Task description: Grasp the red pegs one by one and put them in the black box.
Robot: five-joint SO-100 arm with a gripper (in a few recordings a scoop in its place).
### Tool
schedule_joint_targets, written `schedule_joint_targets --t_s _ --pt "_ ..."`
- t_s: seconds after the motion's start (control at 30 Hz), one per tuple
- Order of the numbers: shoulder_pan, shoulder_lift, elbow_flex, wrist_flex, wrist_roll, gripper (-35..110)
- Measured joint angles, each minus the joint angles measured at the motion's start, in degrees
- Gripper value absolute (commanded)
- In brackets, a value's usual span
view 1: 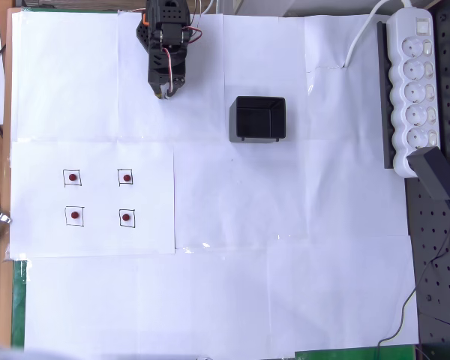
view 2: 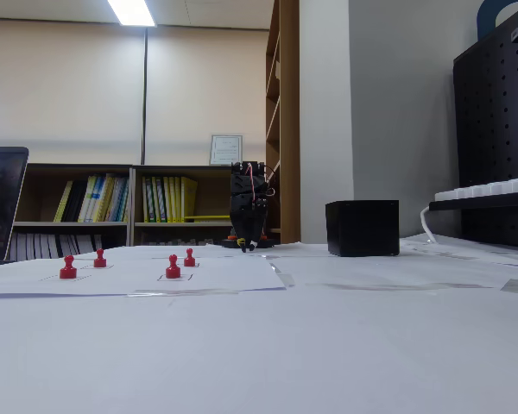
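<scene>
Table (view 1: 285,300) white-papered; bookshelves (view 2: 112,203) behind; hand (view 1: 169,91) fingers together, holding nothing; red pegs (view 1: 99,198) on paper

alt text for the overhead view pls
Four red pegs stand in printed squares on white paper at left, the black box sits empty near centre, and the arm's claw rests folded at the top. A white power strip lies at right.

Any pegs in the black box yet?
No. In the overhead view the black box is empty, and all four red pegs sit in their printed squares.
</scene>
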Motion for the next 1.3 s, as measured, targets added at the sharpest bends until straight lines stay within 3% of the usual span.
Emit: schedule_joint_targets --t_s 0.1,0.27,0.4,0.5,0.93,1.3 --pt "3.87 8.88 0.00 -15.03 4.75 3" --pt "11.07 29.79 -0.26 -54.23 4.31 6" --pt "13.97 47.46 0.18 -75.67 1.49 10" --pt "15.56 61.08 2.29 -85.78 -0.70 10" --pt "13.18 92.64 15.82 -107.84 -10.81 11" --pt "13.62 106.26 30.23 -109.16 -11.34 11"
